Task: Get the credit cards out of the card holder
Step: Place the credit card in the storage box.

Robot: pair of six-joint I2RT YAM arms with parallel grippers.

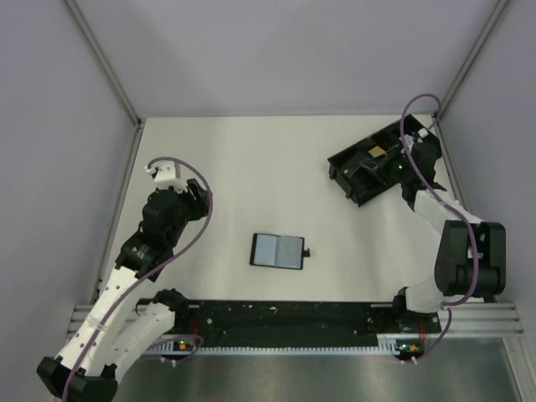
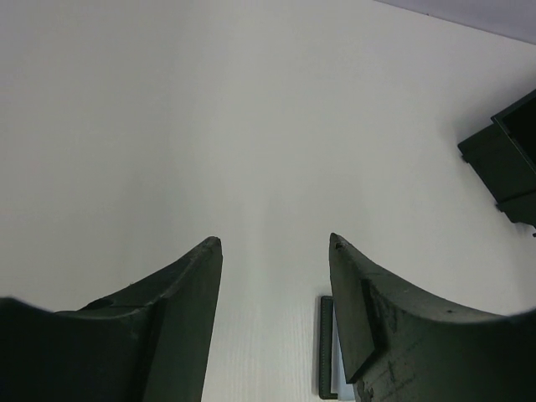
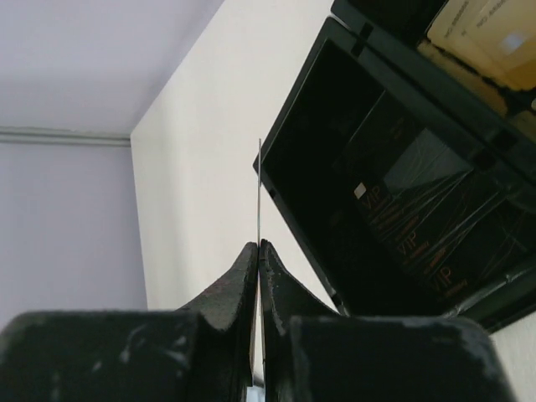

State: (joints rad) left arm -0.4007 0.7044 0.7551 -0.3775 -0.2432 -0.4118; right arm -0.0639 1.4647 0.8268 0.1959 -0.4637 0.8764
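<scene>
- Top external view: a white table (image 1: 251,167) carries the scene, and a long black tray (image 1: 347,167) at its far right is the marker for all else.
- Tray: compartmented and open-topped. A yellow card (image 3: 494,33) lies in one bay, and dark cards (image 3: 402,226) lettered VIP lie in the next.
- Left gripper (image 2: 275,239): far to the tray's left, fingers spread with nothing between them. It is well placed to pin the holder if another card must be pulled.
- Right gripper (image 3: 259,244): at the tray, pinched tight on a card.
- Holder (image 1: 278,250): open flat, well apart from the tray on its left and nearer the arm bases. Its blue-grey faces are up with no card showing; whether one is tucked inside cannot be told.
- Card (image 3: 259,193): thin and seen edge-on, standing upright out of the right fingertips. In the wrist view it is just beside the tray's rim; whether it is over a bay cannot be told.
- Step in hand, by the look of it: dropping this card into the tray. Done well, that means carrying the card across the rim until it sits squarely over a bay and lowering its free edge below the wall. The fingers should then part only a little, so the card slides down rather than tipping out onto the table.
</scene>
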